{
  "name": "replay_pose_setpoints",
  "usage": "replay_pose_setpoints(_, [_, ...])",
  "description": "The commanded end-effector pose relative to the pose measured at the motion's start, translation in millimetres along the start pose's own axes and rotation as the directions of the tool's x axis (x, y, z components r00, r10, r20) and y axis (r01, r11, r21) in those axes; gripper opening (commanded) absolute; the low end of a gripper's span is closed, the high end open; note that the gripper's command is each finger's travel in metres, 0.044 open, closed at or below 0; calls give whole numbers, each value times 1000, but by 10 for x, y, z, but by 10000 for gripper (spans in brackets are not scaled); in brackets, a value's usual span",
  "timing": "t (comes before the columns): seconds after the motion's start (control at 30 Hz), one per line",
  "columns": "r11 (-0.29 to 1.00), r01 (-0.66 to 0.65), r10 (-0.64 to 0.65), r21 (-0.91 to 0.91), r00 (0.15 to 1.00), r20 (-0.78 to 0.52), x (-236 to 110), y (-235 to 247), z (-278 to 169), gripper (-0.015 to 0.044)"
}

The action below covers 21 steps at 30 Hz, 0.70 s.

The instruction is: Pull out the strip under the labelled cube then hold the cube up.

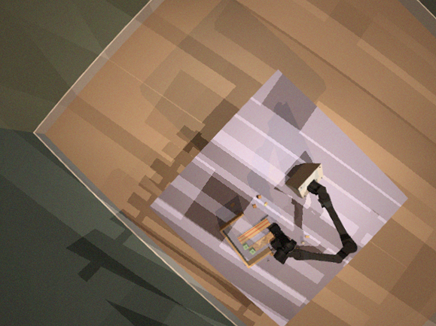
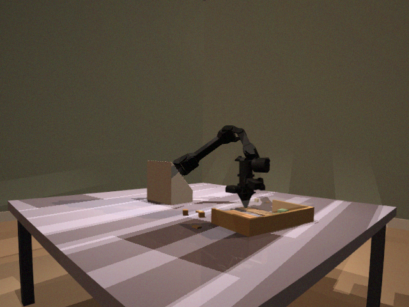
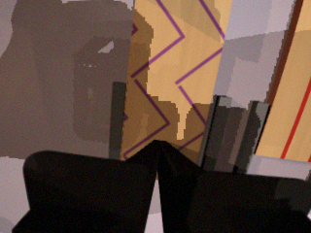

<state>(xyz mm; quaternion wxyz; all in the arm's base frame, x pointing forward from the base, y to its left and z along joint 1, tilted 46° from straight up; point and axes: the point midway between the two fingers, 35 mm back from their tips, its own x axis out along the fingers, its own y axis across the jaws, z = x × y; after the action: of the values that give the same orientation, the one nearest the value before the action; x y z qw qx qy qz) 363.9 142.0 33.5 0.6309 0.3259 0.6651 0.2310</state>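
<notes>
My gripper [image 2: 245, 206] [image 3: 158, 146] is shut and empty. It points down at the open end of the wooden tray [image 1: 260, 260] [image 2: 280, 221], over the near end of a strip with purple zigzags [image 3: 180, 63]; whether it touches the strip I cannot tell. The zigzag strip lies between dark upright rails. A strip with red lines [image 1: 253, 231] [image 3: 297, 104] lies beside it. Two green pieces with darker marks, one [image 1: 245, 246] and another [image 1: 252, 251], are in the tray; I cannot tell whether either is the labelled cube. The arm hides part of the tray in the top view.
Small wooden cubes, including one [image 1: 259, 196] [image 2: 185, 212] and another [image 1: 254, 205] [image 2: 201, 214], lie on the table outside the tray. More small pieces lie beside the arm. The wedge-shaped base block [image 1: 304, 173] [image 2: 160, 183] stands behind. The tray walls are raised around its outer sides.
</notes>
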Motion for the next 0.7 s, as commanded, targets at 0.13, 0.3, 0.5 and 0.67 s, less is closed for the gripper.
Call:
replay_pose_setpoints(0.13, [1000, 4, -4, 10, 1000, -21, 56, -6, -195, 0])
replay_pose_setpoints(0.3, [1000, 4, -4, 11, 1000, -22, 58, -7, -271, 0])
replay_pose_setpoints(0.5, [1000, 4, -4, 11, 1000, -22, 59, -8, -360, 0])
replay_pose_setpoints(0.67, [1000, 4, -4, 11, 1000, -22, 59, -8, -432, 0])
